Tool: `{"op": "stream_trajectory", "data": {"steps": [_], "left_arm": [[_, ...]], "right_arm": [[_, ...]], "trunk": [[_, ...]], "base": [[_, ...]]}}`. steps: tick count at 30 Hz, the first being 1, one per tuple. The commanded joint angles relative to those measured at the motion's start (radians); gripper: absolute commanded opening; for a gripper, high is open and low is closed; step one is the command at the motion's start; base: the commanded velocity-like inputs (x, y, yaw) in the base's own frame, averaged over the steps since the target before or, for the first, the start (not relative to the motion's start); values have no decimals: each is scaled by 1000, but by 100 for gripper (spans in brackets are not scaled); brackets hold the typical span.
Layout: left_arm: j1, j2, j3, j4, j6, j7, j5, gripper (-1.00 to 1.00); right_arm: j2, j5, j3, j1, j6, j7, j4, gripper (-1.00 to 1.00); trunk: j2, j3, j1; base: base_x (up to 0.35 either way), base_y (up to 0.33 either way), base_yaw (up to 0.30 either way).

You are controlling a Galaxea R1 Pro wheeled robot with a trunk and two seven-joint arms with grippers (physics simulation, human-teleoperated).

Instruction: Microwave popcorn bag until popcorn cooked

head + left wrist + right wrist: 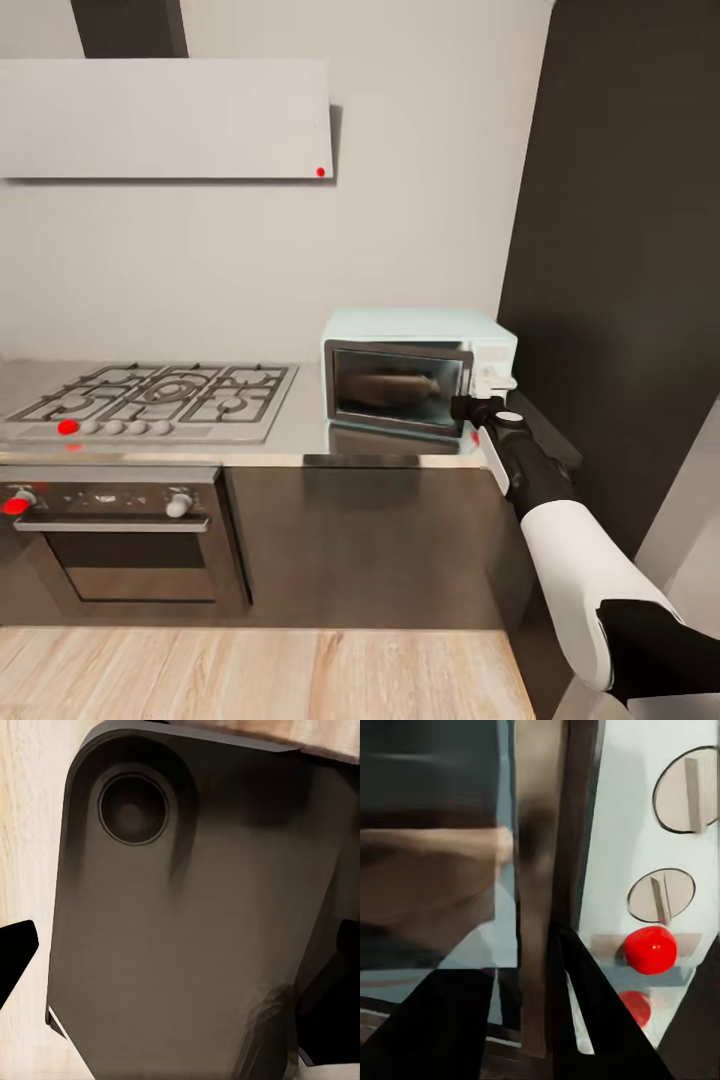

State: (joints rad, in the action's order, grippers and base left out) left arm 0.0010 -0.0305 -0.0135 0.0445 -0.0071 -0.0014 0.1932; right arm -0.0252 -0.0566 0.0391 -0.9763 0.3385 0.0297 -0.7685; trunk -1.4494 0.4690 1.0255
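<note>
The pale mint-white microwave point(420, 370) stands on the grey steel countertop point(300, 432) against a dark cabinet wall, its door slightly ajar. Behind the dark glass lies the tan-brown popcorn bag point(396, 388), blurred brown in the right wrist view point(431, 877). My right gripper point(478, 408) is at the lower part of the microwave's control panel, its dark fingers point(450, 1020) around the edge of the microwave door. A red button point(651, 949) sits just beyond them, below two round knobs point(661, 896). My left gripper point(187, 945) is open, hanging over the robot's dark base.
A steel gas hob point(160, 398) lies left of the microwave, with a dark oven point(120, 545) under it and a white flat hood point(165, 118) above. A tall dark cabinet point(620, 250) stands right of the microwave. Light wood floor point(250, 675) runs before the cabinets.
</note>
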Motion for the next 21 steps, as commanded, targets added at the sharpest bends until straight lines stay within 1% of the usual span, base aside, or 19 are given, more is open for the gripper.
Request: {"op": "stream_trajectory", "data": {"steps": [1,12,16,21], "left_arm": [[0,0,-1,2,-1,0,6,100],[0,0,0,1,-1,0,6,100],[0,0,0,2,-1,0,6,100],[0,1,0,2,-1,0,6,100]], "right_arm": [[6,-26,5,-1,7,19,-2,-100],[7,-24,5,-1,8,17,-2,-100],[7,-25,5,-1,8,15,-2,-100],[7,-23,5,-1,8,14,-2,-100]], "trunk": [[-1,1,-1],[-1,1,-1],[-1,1,-1],[-1,1,-1]], "base": [[-235,0,0],[-197,0,0],[-110,0,0],[-20,0,0]]}}
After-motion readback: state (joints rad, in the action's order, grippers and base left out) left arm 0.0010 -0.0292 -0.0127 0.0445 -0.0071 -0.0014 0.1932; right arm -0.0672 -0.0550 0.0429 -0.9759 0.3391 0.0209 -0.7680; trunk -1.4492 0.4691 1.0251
